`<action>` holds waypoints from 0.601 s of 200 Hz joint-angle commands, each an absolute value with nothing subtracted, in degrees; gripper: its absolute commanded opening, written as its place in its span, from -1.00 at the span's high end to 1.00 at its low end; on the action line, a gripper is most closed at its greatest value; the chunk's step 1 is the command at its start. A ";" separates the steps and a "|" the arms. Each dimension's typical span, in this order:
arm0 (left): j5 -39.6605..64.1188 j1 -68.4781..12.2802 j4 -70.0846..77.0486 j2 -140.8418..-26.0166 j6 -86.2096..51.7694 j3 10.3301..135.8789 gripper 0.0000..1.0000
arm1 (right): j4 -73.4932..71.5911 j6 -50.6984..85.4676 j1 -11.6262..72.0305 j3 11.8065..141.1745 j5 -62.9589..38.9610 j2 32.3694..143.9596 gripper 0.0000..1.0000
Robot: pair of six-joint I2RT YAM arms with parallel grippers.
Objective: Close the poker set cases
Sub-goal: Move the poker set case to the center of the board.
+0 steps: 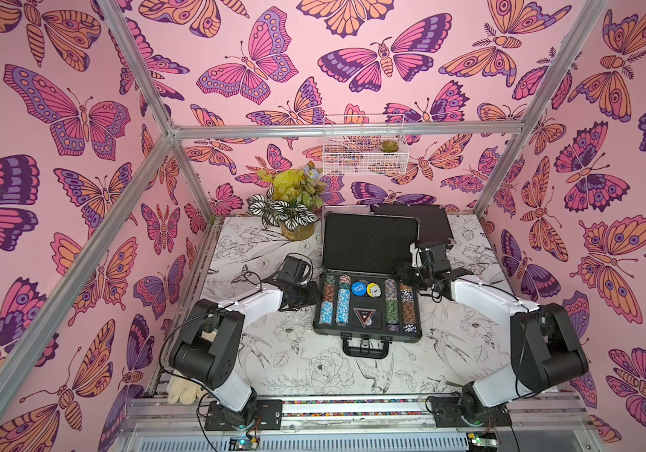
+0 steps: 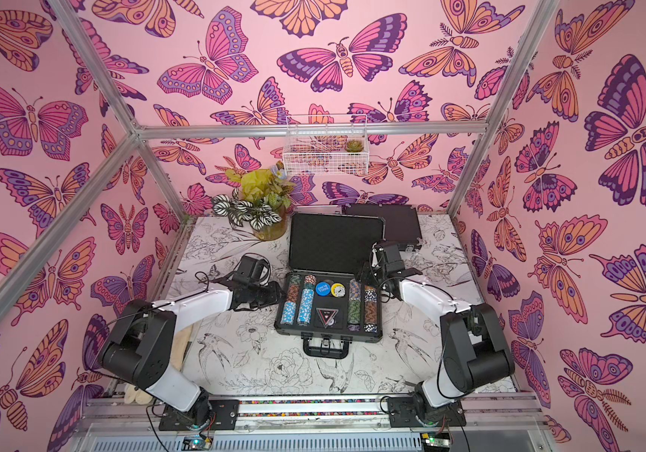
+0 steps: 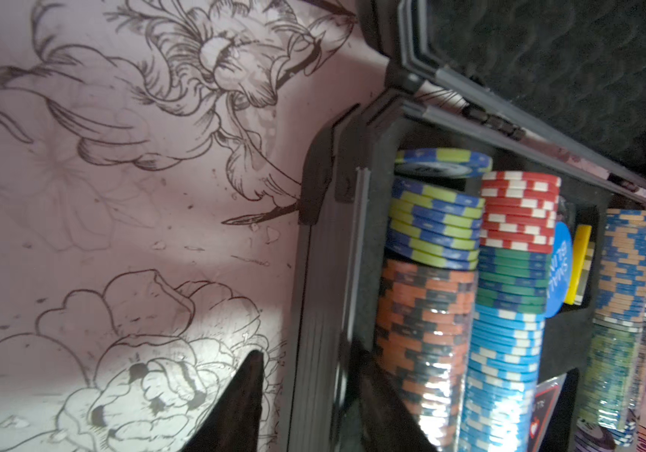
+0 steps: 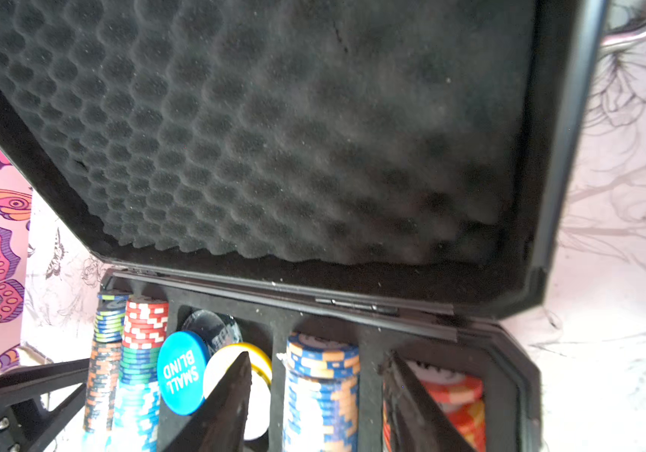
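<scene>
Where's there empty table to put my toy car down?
Widest bare table lies in front, between the open case's handle and the front rail. A smaller patch sits between the plant and the left arm. Crowded: back right, where the closed case sits behind the open lid.

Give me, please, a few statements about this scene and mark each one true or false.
1. The black silver-trimmed poker case in the middle has its lid raised. True.
2. Its black carry handle points toward the back wall. False: it points toward the arms' bases.
3. A blue round "SMALL BLIND" button lies inside the case. True.
4. The potted leafy plant sits in the white wire basket. False: it stands on the flower-printed table beside the lid; the basket hangs on the wall.
</scene>
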State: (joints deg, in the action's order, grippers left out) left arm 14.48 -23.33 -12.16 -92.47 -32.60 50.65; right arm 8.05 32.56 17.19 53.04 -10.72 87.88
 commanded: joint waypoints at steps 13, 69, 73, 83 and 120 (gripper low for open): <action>9.82 -23.92 -24.59 -90.29 -30.44 52.54 0.04 | 11.98 29.65 17.65 55.19 -10.03 84.33 -0.11; 4.44 -23.62 -27.34 -90.01 -28.32 58.68 -0.02 | 13.53 28.90 18.31 57.07 -8.19 84.20 -0.11; 4.17 -23.57 -27.33 -90.15 -28.24 59.35 -0.02 | 13.60 28.98 18.37 57.33 -8.27 84.16 -0.11; 3.51 -23.64 -27.33 -90.67 -27.72 61.20 -0.02 | 13.66 29.17 18.36 57.74 -8.73 84.11 -0.11; 1.91 -23.55 -26.06 -94.22 -26.31 68.53 -0.04 | 13.08 29.63 19.00 58.00 -9.40 84.07 -0.11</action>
